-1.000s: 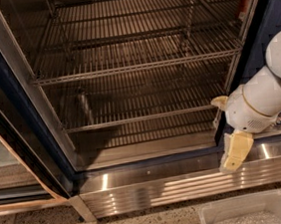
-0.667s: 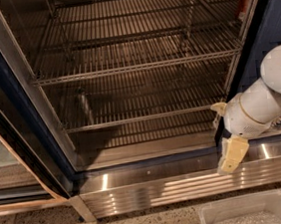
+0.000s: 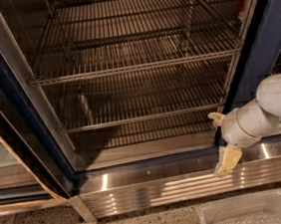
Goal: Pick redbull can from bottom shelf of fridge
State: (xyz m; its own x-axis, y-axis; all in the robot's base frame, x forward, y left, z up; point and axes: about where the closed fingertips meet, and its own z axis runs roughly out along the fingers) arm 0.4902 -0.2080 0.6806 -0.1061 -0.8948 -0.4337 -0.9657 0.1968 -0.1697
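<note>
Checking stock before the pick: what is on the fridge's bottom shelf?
One slim can stands left on the bottom shelf, colours lost in shadow; nothing else shows. The tool hangs outside, before the base panel.

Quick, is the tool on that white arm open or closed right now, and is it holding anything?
Tool: open, holding nothing, low on the right by the fridge base.

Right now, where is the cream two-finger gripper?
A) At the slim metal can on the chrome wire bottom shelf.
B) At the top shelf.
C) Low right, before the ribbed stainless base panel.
C: the gripper hangs before the base panel, well right of the can on the bottom shelf.
</note>
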